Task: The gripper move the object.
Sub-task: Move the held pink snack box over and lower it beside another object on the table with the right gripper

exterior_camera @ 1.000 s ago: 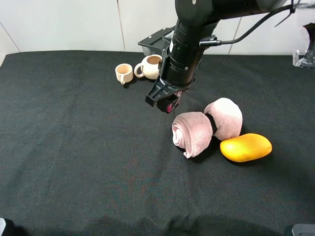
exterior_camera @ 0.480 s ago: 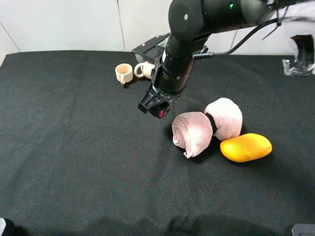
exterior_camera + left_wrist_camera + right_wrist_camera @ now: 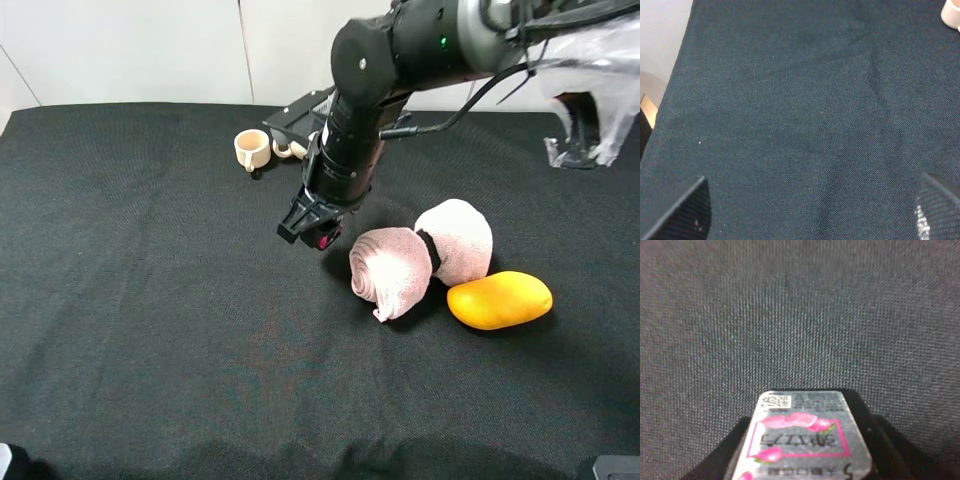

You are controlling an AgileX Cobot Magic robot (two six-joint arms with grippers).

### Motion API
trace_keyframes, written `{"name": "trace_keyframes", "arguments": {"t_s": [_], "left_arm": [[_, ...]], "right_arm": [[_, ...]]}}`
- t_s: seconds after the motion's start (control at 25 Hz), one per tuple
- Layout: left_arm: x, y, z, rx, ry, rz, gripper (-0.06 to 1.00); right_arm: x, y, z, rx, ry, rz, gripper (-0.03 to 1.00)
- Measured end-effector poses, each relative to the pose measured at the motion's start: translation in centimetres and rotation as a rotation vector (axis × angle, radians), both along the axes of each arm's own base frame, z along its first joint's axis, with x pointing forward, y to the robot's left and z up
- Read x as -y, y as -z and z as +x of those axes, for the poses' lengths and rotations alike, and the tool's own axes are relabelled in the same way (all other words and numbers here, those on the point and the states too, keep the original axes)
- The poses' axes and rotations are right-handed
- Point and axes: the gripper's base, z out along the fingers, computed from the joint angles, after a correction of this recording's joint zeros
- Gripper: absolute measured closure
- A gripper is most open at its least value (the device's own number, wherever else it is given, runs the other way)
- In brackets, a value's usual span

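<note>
Currently gripper point(image 3: 311, 231) at frame centre is clamped on box point(image 3: 801, 440). Risk: box sticks out past the jaws, may twist loose; a rightward swing would clip towel roll point(image 3: 392, 272).

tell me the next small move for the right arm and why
Probably lower the box onto the cloth: the jaws are shut on it, it seems just above the cloth, apart from the towels, with nothing beneath.
</note>
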Motion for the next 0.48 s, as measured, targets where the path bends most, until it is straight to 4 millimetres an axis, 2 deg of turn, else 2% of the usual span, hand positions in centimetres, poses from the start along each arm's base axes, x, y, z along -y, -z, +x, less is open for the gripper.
{"name": "trace_keyframes", "arguments": {"t_s": [0.16, 0.48], "left_arm": [[0.0, 0.0, 0.0, 0.0, 0.0, 0.0, 0.1], [0.0, 0.0, 0.0, 0.0, 0.0, 0.0, 0.1]], "right_arm": [[0.0, 1.3, 0.0, -0.012, 0.003, -0.012, 0.62], [0.1, 2.5, -0.1, -0.008, 0.008, -0.014, 0.62]]}}
